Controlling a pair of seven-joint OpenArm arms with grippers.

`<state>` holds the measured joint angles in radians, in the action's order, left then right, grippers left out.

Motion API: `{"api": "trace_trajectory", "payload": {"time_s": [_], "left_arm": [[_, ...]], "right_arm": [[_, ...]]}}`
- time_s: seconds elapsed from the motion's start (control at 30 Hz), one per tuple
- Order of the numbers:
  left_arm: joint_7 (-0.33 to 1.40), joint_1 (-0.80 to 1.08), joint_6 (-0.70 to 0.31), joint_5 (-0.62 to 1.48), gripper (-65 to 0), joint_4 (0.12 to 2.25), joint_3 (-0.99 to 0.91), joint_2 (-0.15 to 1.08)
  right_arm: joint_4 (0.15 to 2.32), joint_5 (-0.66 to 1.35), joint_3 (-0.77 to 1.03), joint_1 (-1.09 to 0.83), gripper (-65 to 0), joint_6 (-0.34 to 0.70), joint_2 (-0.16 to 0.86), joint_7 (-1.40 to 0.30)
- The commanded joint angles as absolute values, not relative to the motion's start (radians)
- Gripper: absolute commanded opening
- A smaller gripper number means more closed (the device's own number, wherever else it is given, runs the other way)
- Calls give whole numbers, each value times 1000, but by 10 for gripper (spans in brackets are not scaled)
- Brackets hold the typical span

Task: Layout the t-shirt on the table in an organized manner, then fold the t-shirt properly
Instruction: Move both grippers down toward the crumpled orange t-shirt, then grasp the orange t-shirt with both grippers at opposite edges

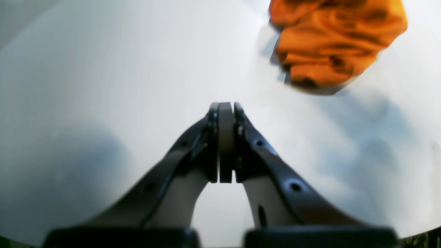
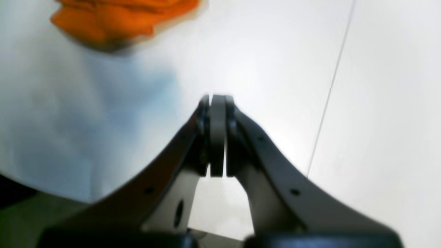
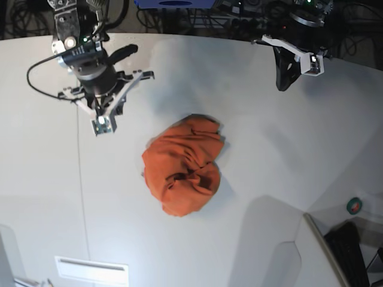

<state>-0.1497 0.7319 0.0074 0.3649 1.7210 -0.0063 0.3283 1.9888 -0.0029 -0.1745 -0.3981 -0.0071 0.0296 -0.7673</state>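
Fabric first: the t-shirt (image 3: 182, 166) lies in a crumpled orange heap near the middle of the base view, bunched on itself with no sleeve, hem or neckline I can pick out. It rests on the white tabletop (image 3: 269, 155), with bare surface all round it. In my left wrist view it fills the upper right of the frame; in my right wrist view it sits at the upper left.

My left claw (image 1: 226, 106) has its jaws pressed together on nothing, hovering over bare tabletop, well apart from the cloth. My right claw (image 2: 217, 100) is the same, jaws together and empty, with the thin dark seam (image 2: 329, 93) running down the right of its frame.

I judge the laying-out step has not begun: nothing is spread or even gripped. The next move calls for parting both claws and bringing them in toward the heap from either side, each seeking an outer edge of cloth, so the bundle can be drawn open flat. Which edges are reachable I cannot tell from here.
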Motion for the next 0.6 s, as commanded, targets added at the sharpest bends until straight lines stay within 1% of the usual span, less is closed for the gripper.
{"api": "trace_trajectory", "payload": {"time_s": [0.0,0.03,0.07,0.1,0.13,0.17,0.2,0.4,0.47,0.57], "left_arm": [[-174,734,5,363,-558,1735,-10,334],[-174,733,5,363,-476,1732,-10,334],[-174,731,5,364,-415,1730,-10,334],[-174,728,5,364,-374,1730,-10,334],[-174,725,5,364,-359,1730,-8,334],[-174,725,5,364,-360,1728,-8,334],[-174,725,5,364,-360,1728,-8,334],[-171,725,8,364,-362,1728,-10,332],[-130,719,8,364,-362,1728,-12,332],[-4,651,10,366,-362,1728,-12,331]], "right_arm": [[2000,-1,-189,-358,-632,-7,28,-780],[1997,-1,-205,-320,-543,-7,28,-808],[1997,-1,-219,-288,-459,-7,28,-820],[1995,1,-232,-257,-377,-7,28,-823],[1992,1,-248,-226,-305,-7,28,-825],[1980,1,-262,-196,-258,-7,28,-823],[1966,1,-275,-162,-246,-7,28,-823],[1768,1,-381,64,-246,-7,25,-825],[1693,1,-433,139,-246,-7,24,-823],[1586,1,-515,249,-246,-7,18,-819]]}}
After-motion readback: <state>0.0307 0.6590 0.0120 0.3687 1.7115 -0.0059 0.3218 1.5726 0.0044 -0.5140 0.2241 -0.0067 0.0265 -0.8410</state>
